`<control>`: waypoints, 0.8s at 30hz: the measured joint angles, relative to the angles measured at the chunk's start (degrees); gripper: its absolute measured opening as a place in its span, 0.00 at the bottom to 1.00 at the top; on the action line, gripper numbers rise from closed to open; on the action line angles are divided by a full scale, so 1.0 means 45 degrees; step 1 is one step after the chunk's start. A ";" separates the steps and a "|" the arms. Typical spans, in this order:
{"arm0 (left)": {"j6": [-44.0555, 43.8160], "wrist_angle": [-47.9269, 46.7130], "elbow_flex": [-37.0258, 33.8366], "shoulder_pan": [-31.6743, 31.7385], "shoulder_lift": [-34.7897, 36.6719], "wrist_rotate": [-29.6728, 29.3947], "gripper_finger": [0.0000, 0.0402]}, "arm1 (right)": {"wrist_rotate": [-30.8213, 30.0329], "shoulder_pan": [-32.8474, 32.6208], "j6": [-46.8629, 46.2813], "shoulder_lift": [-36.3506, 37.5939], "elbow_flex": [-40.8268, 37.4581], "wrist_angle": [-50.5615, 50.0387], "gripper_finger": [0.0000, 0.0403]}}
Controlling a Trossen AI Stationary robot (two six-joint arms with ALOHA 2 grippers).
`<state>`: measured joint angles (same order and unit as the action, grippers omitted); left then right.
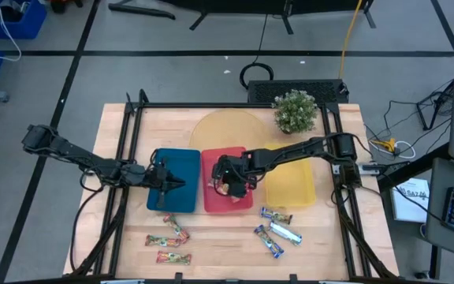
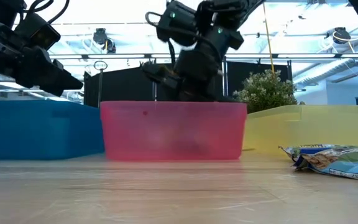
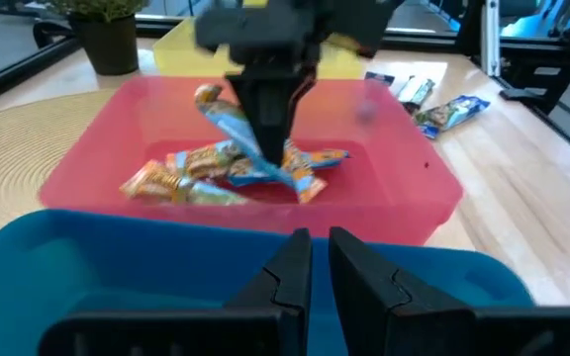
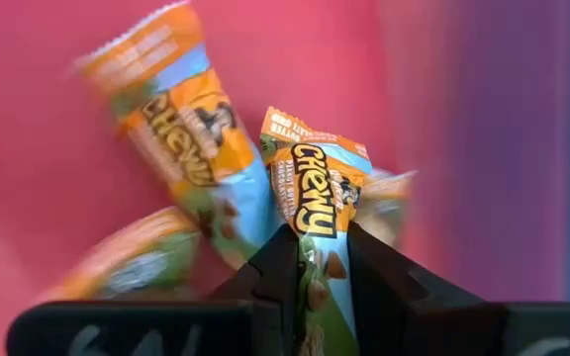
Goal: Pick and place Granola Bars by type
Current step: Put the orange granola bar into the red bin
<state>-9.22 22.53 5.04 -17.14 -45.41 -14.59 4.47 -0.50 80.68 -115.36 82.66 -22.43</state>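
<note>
Wooden table [image 1: 235, 237], three trays in a row at mid-table: blue tray [image 1: 176, 180] left, red tray [image 1: 228, 197] middle, yellow tray [image 1: 294, 185] right, potted plant [image 1: 295, 110] on the far side. My right gripper [image 4: 310, 259] is down in the red tray, fingers clamped on one orange-gold bar [image 4: 315, 198]. Its wrapper hangs from the tips just above the other orange-gold bars [image 3: 196, 173] lying on the tray floor.

My left gripper [image 3: 313, 259] waits over the blue tray, fingers nearly together, holding nothing.

Progress, my guess: orange-gold kind about sorted once I let this one go. Left to do: red-green bars [image 1: 168, 237] on the near left of the table and blue-silver bars [image 1: 278, 230] on the near right, all loose on the wood. Blue and yellow trays look to have no bars yet.
</note>
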 joint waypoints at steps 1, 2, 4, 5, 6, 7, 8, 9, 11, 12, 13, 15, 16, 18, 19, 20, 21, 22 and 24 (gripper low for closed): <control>-0.0022 0.0014 0.0003 0.0003 -0.0005 0.0008 0.12 | -0.0036 0.0040 0.0000 -0.0036 -0.0045 -0.0034 0.16; -0.0018 0.0000 0.0000 0.0000 -0.0005 0.0014 0.12 | -0.0161 0.0049 -0.0015 -0.0045 -0.0079 -0.0084 0.16; -0.0020 0.0010 -0.0001 -0.0044 -0.0005 0.0027 0.12 | -0.0760 0.0035 -0.0072 -0.0026 -0.0093 -0.0010 0.16; -0.0022 -0.0004 -0.0001 -0.0063 -0.0005 -0.0016 0.12 | -0.0978 0.0035 -0.0087 -0.0026 -0.0093 -0.0015 0.17; -0.0021 0.0010 -0.0001 -0.0085 -0.0005 -0.0022 0.12 | -0.1174 0.0022 -0.0068 -0.0017 -0.0093 -0.0030 0.18; -0.0022 0.0028 -0.0001 -0.0117 -0.0003 -0.0043 0.12 | -0.1325 -0.0016 -0.0063 -0.0016 -0.0093 -0.0026 0.19; -0.0031 0.0021 -0.0001 -0.0139 -0.0005 -0.0085 0.12 | -0.1378 -0.0057 -0.0009 -0.0016 -0.0093 -0.0030 0.20; -0.0063 0.0012 -0.0001 -0.0140 -0.0005 -0.0088 0.12 | -0.1385 -0.0085 0.0089 -0.0016 -0.0093 -0.0038 0.22; -0.0220 0.0013 -0.0001 -0.0166 -0.0005 -0.0091 0.12 | -0.1439 -0.0213 0.0510 -0.0016 -0.0093 -0.0060 0.26; -0.0297 0.0013 -0.0001 -0.0171 -0.0005 -0.0113 0.12 | -0.1554 -0.0281 0.0797 -0.0016 -0.0093 -0.0090 0.28; -0.0314 0.0013 -0.0001 -0.0176 -0.0005 -0.0118 0.12 | -0.1676 -0.0363 0.1115 -0.0014 -0.0093 -0.0098 0.30; -0.0318 0.0013 -0.0001 -0.0216 -0.0005 -0.0149 0.12 | -0.1759 -0.0491 0.1589 -0.0012 -0.0093 -0.0048 0.35; -0.0318 0.0013 -0.0001 -0.0227 -0.0005 -0.0152 0.12 | -0.1764 -0.0525 0.1691 -0.0012 -0.0093 -0.0012 0.37; -0.0350 0.0005 -0.0001 -0.0234 -0.0005 -0.0156 0.12 | -0.1770 -0.0582 0.1621 -0.0012 -0.0093 0.0186 0.40; -0.0375 0.0007 -0.0001 -0.0229 -0.0005 -0.0156 0.12 | -0.1843 -0.0582 0.1529 -0.0012 -0.0093 0.0278 0.42; -0.0401 0.0008 -0.0001 -0.0229 -0.0005 -0.0156 0.12 | -0.2020 -0.0589 0.1395 0.0056 -0.0095 0.0309 0.43; -0.0401 0.0003 -0.0001 -0.0229 -0.0005 -0.0156 0.12 | -0.2280 -0.0597 0.1275 0.0103 -0.0102 0.0309 0.45; -0.0410 -0.0002 -0.0001 -0.0229 -0.0005 -0.0156 0.12 | -0.2474 -0.0597 0.1199 0.0125 -0.0103 0.0337 0.46; -0.0419 -0.0042 -0.0001 -0.0229 -0.0005 -0.0158 0.12 | -0.3159 -0.0587 0.0925 0.0391 -0.0121 0.0061 0.46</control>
<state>-11.11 22.34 5.04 -18.17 -45.43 -15.30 -9.74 -3.14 84.85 -113.60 82.11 -22.16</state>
